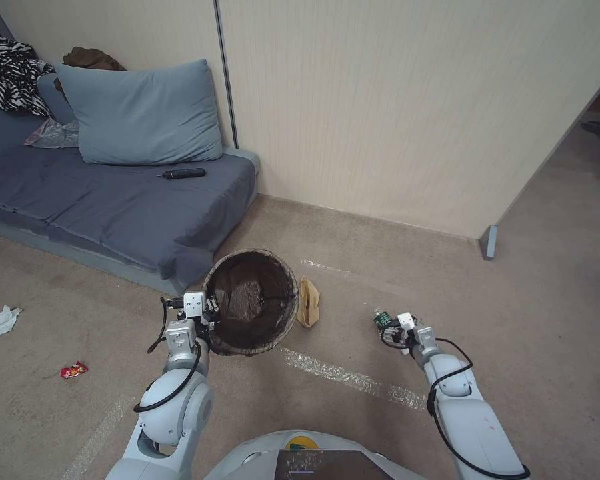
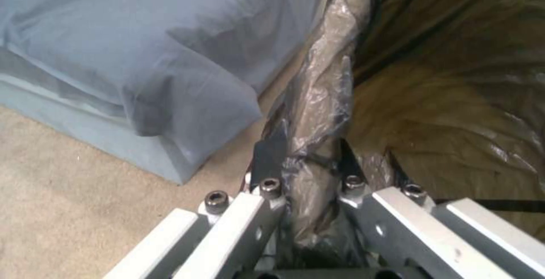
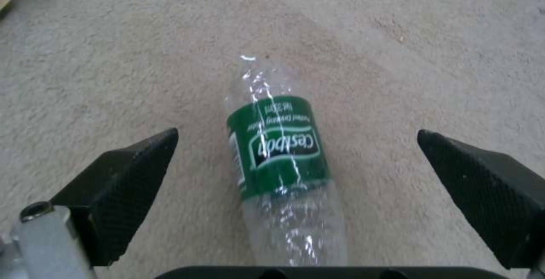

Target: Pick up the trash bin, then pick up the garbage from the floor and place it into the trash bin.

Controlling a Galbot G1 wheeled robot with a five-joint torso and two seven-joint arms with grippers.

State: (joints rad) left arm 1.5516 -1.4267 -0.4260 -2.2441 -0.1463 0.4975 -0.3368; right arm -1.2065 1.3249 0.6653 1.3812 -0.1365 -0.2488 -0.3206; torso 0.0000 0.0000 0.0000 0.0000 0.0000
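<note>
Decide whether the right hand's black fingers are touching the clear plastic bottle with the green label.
Apart. The right wrist view shows bare carpet between the clear plastic bottle with the green label and each of the open right hand's black fingers.

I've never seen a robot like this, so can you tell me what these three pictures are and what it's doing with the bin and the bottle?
It is a robot on wheels with two arms. The big picture comes from a camera on its head, looking down at the carpet. The other two come from small cameras on its wrists.

The left gripper is shut on the rim of the trash bin; the left wrist picture shows the fingers pinching the plastic bag folded over the rim. The right gripper is open, hanging over a clear bottle with a green label, one finger on each side, not touching it.

Also on the carpet: a brown paper bag beside the bin, a white tissue and a red wrapper. A blue sofa stands behind.
</note>
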